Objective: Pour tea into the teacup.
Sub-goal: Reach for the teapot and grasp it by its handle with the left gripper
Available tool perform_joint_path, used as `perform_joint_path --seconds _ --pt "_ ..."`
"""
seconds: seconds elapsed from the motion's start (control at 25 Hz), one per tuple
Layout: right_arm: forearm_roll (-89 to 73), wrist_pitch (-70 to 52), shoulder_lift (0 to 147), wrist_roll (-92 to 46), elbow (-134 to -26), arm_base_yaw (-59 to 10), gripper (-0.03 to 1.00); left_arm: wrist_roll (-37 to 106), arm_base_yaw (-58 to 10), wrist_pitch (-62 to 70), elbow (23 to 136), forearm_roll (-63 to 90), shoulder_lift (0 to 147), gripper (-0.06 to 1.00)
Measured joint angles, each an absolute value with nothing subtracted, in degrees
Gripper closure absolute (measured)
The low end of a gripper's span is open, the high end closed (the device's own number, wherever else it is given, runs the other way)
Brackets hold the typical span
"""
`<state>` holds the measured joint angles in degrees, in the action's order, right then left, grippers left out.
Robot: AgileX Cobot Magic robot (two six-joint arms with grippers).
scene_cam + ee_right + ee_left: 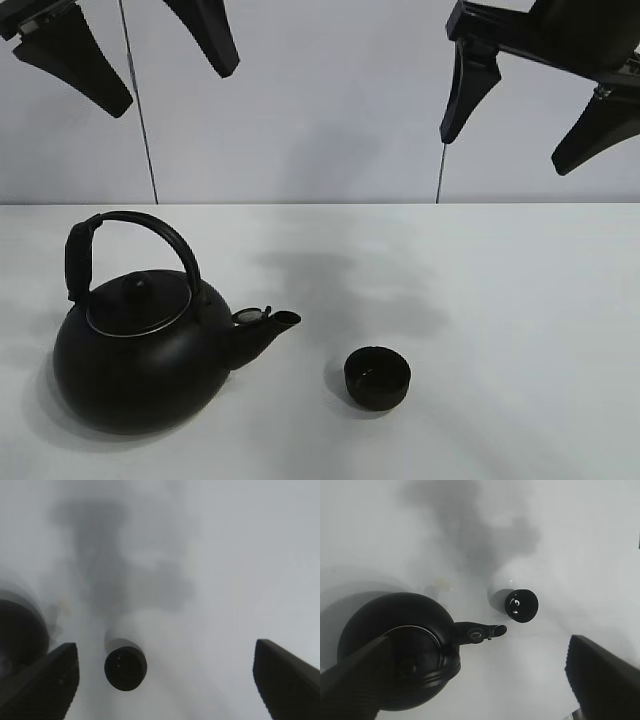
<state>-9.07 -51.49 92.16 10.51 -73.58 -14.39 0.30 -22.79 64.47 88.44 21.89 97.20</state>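
A big round black kettle (140, 365) with an arched handle stands at the front left of the white table, its spout (270, 328) pointing right. The small matte-black teacup (377, 377) sits just right of the spout, upright. Both also show in the left wrist view, kettle (400, 650) and teacup (521, 606); the right wrist view shows the teacup (125, 667) and the kettle's edge (20, 630). My left gripper (175, 85) hangs high above the kettle, open and empty. My right gripper (505, 145) hangs high at the right, open and empty.
The white table (500, 290) stretches right of and behind the teacup. A pale wall (320, 110) rises at the table's back edge, with two thin dark seams between its panels.
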Motion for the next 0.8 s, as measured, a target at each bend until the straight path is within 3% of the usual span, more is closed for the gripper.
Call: perform_joint_path --seconds 0.8 --pt "-11.5 -51.4 91.1 10.9 -73.7 -13.4 0.31 0.0 -22.8 64.5 88.4 21.9 97.2 0.28"
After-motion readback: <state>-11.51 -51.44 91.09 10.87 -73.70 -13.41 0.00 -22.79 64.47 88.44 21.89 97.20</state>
